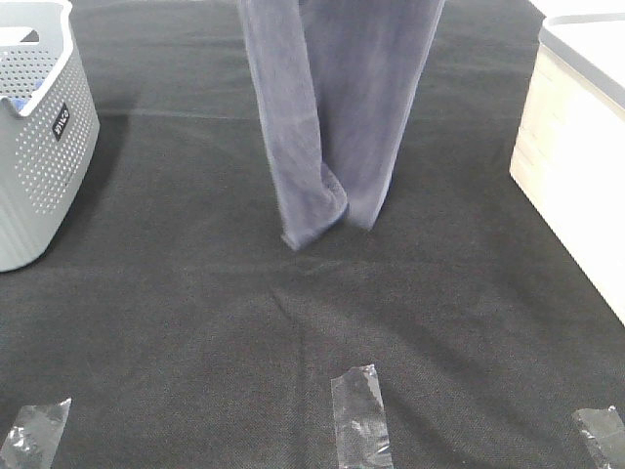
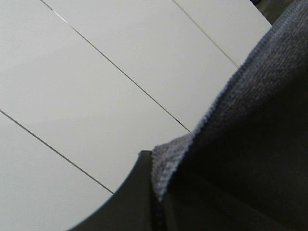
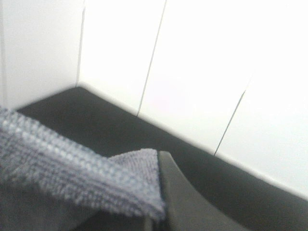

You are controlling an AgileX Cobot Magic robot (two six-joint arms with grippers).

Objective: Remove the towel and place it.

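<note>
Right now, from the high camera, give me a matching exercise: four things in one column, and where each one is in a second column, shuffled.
Things:
1. towel
2. basket
3. white box
4. middle tape strip

Places:
A. stuck flat on the black cloth at the near edge
B. hanging from above in the middle
C. standing at the left edge
D. standing at the right edge

Pairs: 1-B, 2-C, 3-D, 4-A
</note>
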